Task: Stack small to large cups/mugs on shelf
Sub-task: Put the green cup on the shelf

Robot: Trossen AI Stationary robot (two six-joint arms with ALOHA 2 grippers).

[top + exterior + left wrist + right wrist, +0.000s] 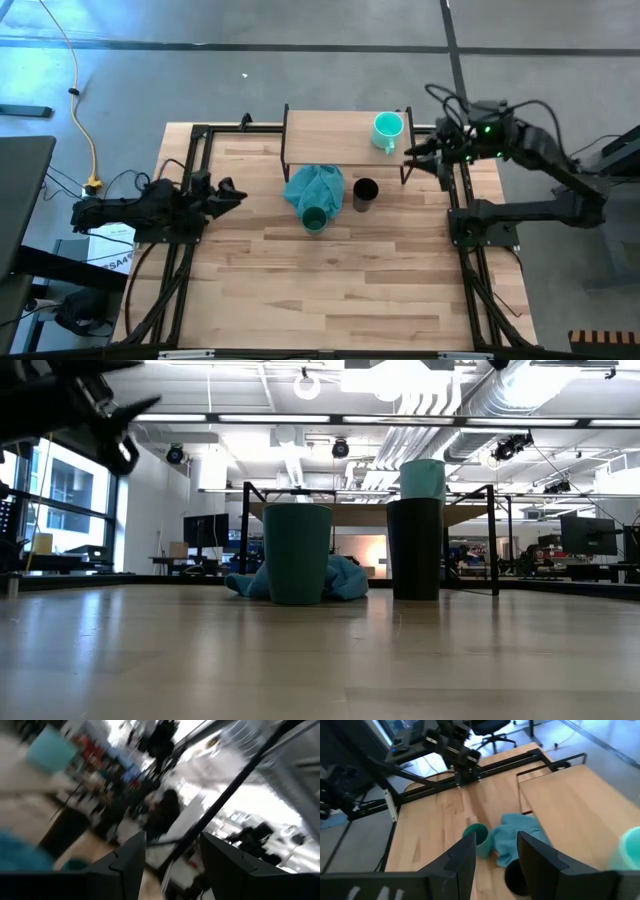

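Observation:
The light turquoise mug stands on the right end of the shelf. On the table in front of the shelf stand the black cup and the dark teal-green cup, both upright, the green one against a blue-teal cloth. My right gripper moves, part open, off the shelf's right end, near the mug; its wrist view shows the green cup and black cup below it. My left gripper moves, part open, at the table's left, holding nothing.
Dark metal frame rails run along the table's left and right sides. The cloth lies bunched under the shelf's front edge, behind the green cup. Bare wooden tabletop stretches toward the near edge.

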